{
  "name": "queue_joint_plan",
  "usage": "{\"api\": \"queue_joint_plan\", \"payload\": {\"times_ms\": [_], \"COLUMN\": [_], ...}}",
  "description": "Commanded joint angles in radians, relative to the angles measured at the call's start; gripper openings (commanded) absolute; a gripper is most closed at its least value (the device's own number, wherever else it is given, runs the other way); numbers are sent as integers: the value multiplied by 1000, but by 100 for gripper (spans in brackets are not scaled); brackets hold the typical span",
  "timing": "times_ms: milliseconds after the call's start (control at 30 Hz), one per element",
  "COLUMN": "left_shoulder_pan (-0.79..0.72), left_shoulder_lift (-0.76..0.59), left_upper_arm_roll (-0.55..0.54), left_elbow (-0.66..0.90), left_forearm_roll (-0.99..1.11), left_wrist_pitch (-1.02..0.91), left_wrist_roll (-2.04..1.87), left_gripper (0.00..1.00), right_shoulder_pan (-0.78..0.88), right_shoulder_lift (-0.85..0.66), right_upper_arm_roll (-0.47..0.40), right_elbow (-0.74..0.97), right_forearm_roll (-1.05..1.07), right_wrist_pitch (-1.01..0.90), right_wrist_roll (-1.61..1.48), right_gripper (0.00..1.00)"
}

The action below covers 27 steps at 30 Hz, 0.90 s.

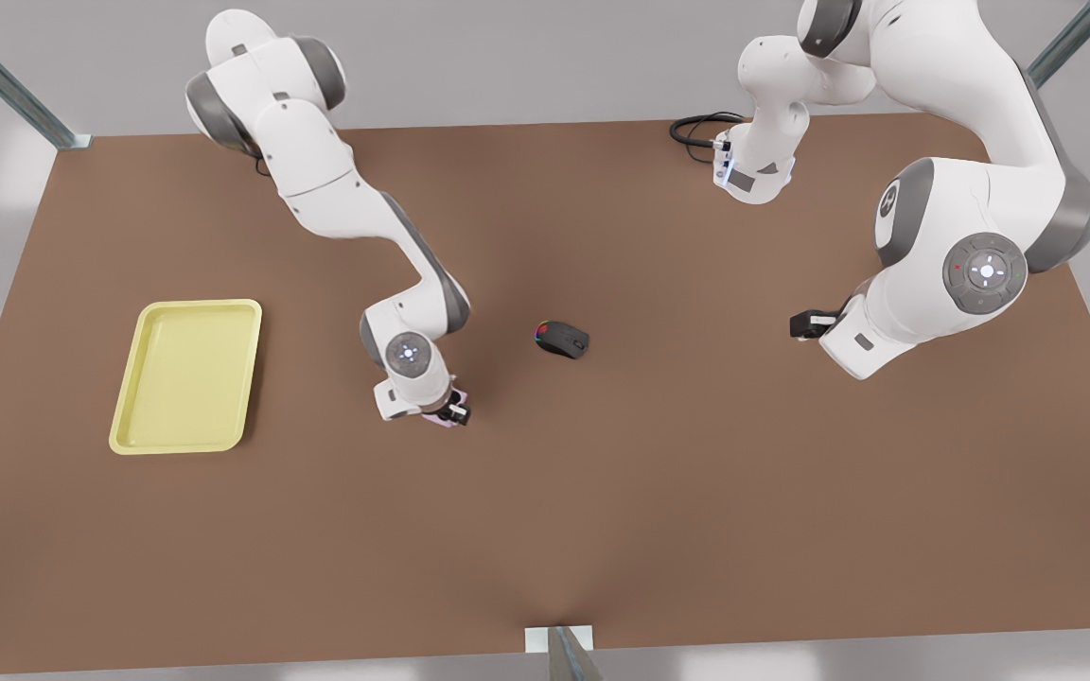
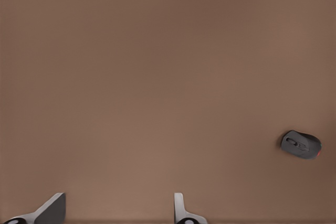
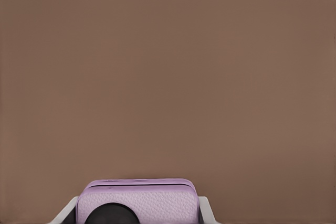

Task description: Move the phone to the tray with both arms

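Lilac phone (image 3: pixel 137 200) sits clamped between the right gripper (image 1: pixel 446 413) fingers at centre frame; yellow tray (image 1: pixel 187 375) lies leftward. Left gripper (image 1: pixel 805 324), fingers open, waits far right.

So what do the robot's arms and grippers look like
Two white jointed arms with grey joint sections. Each has a round grey cap with a glowing white light and small coloured marks. The right gripper and left gripper are white; their fingertips look pale grey. A black cable loops by one base.
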Motion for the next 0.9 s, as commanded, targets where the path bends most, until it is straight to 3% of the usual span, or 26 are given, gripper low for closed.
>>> {"api": "queue_joint_plan", "payload": {"times_ms": [0, 167, 533, 633, 733, 767, 800, 867], "left_shoulder_pan": [-1, -1, -2, -2, -4, -4, -4, -4], "left_shoulder_lift": [-1, -1, -1, 0, 0, 0, 0, 0], "left_upper_arm_roll": [0, -2, -3, -3, -5, -5, -5, -5], "left_elbow": [1, 2, 1, 1, 1, 1, 1, 1], "left_forearm_roll": [1, -1, -3, -3, -3, -3, -3, -3], "left_wrist_pitch": [0, 0, 6, 6, 6, 6, 6, 6], "left_wrist_roll": [-2, -16, -25, -25, -25, -25, -25, -25], "left_gripper": [100, 100, 100, 100, 100, 100, 100, 100], "right_shoulder_pan": [-20, -152, -569, -618, -618, -618, -617, -615], "right_shoulder_lift": [-31, -120, -253, -258, -258, -258, -261, -264], "right_upper_arm_roll": [1, 3, -5, -98, -140, -150, -150, -150], "right_elbow": [-1, -15, -231, -219, -213, -214, -216, -216], "right_forearm_roll": [-3, 0, 3, 3, 0, -1, 8, 8], "right_wrist_pitch": [-63, -208, -211, -211, -209, -209, -211, -211], "right_wrist_roll": [-65, -307, -1085, -1347, -1435, -1444, -1433, -1433], "right_gripper": [77, 77, 77, 77, 77, 84, 100, 100]}}
